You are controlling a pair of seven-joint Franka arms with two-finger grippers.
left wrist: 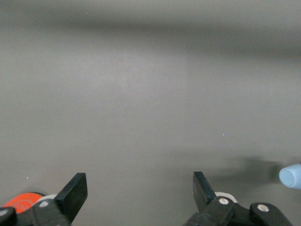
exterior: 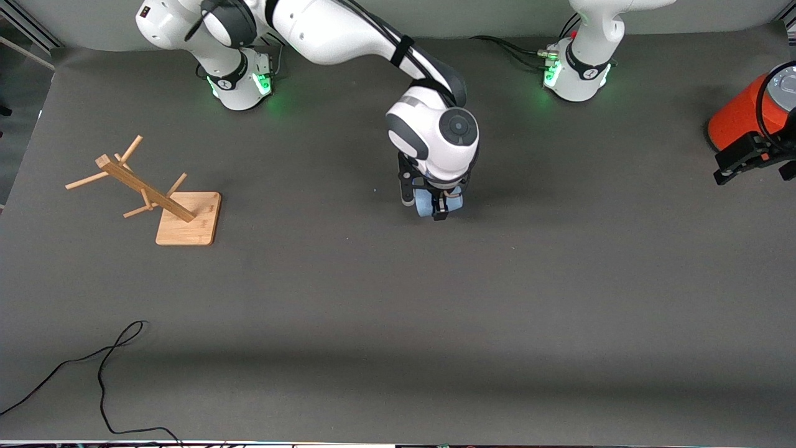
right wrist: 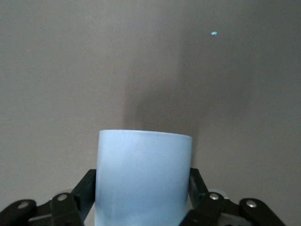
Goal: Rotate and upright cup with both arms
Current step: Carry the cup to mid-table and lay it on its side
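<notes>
The light-blue cup point(exterior: 425, 205) is near the middle of the table, under the right arm's wrist. My right gripper point(exterior: 435, 204) is shut on it, one finger on each side of its body. In the right wrist view the cup point(right wrist: 143, 179) fills the space between the fingers point(right wrist: 87, 188) and casts a shadow on the grey table. I cannot tell whether it touches the table. My left gripper point(exterior: 731, 168) waits, open and empty, at the left arm's end of the table. In the left wrist view point(left wrist: 139, 190) the cup point(left wrist: 290, 176) shows small at the edge.
A large orange-red cylinder with a grey top point(exterior: 743, 112) stands right beside the left gripper; it also shows in the left wrist view point(left wrist: 21, 201). A wooden mug rack point(exterior: 186, 218) stands toward the right arm's end. A black cable point(exterior: 106, 361) lies near the front edge.
</notes>
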